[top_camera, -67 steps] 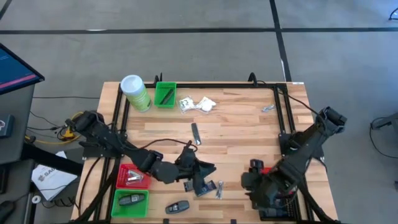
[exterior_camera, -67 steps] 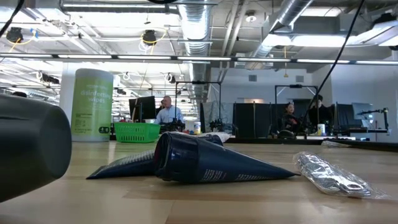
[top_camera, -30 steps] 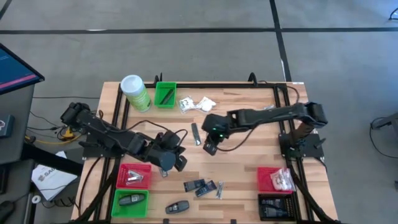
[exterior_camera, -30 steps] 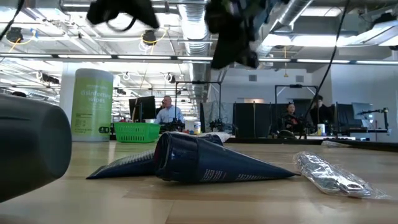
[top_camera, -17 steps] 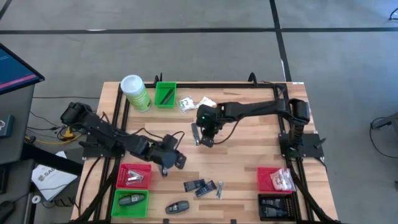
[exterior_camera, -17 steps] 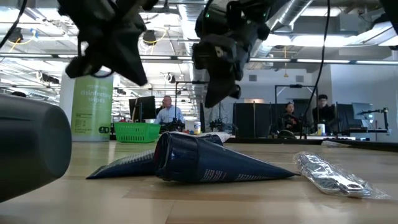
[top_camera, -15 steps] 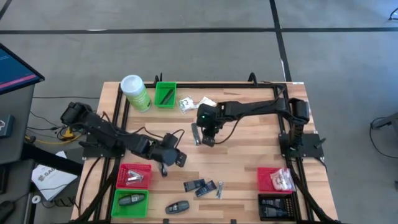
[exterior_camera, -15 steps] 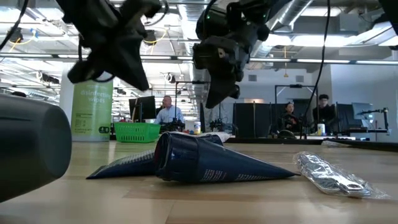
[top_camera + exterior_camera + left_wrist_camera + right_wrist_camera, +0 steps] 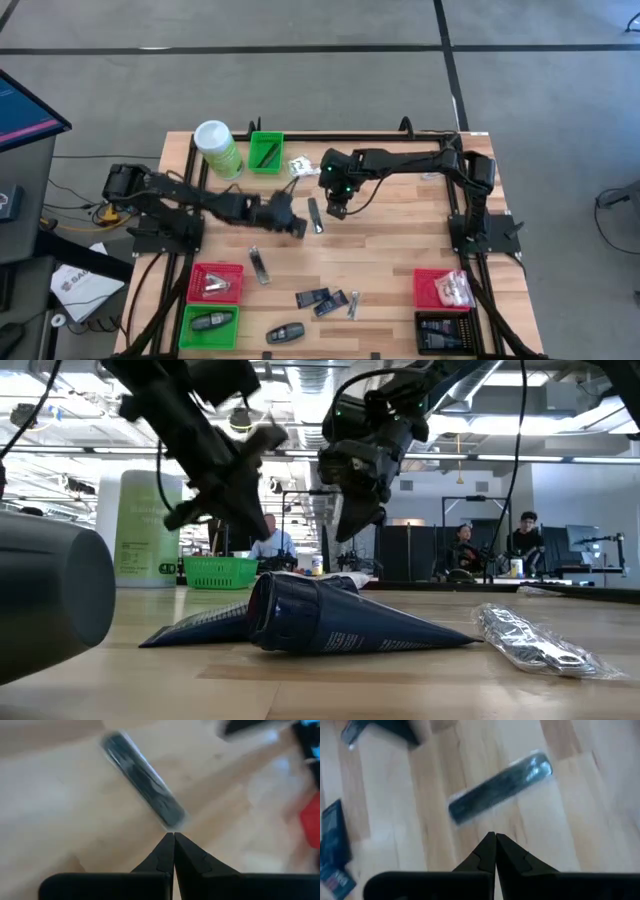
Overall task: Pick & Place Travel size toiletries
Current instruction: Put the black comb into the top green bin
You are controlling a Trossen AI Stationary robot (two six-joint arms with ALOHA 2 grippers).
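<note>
Dark, slim and glossy with silvery ends, the packet (image 9: 314, 214) lies flat near the table's (image 9: 400, 250) middle, closer to the far edge. The left gripper (image 9: 297, 228) and right gripper (image 9: 336, 211) hover on either side of it, both pinched fully closed and holding nothing

The setting is presenting as a robotics lab inside an open-plan industrial office. Exposed silver ducting (image 9: 330, 405) and pipework are running across an unfinished ceiling, with strip lights hanging below. People (image 9: 266, 540) are sitting at distant desks behind dark monitors (image 9: 230, 532). A butcher-block counter (image 9: 390, 250) is standing on grey carpet tiles (image 9: 300, 85), framed by black rails (image 9: 330, 136) and carrying two arm mounts. Cabling (image 9: 75, 215) is trailing off one side beside a lit screen (image 9: 25, 110).
</note>
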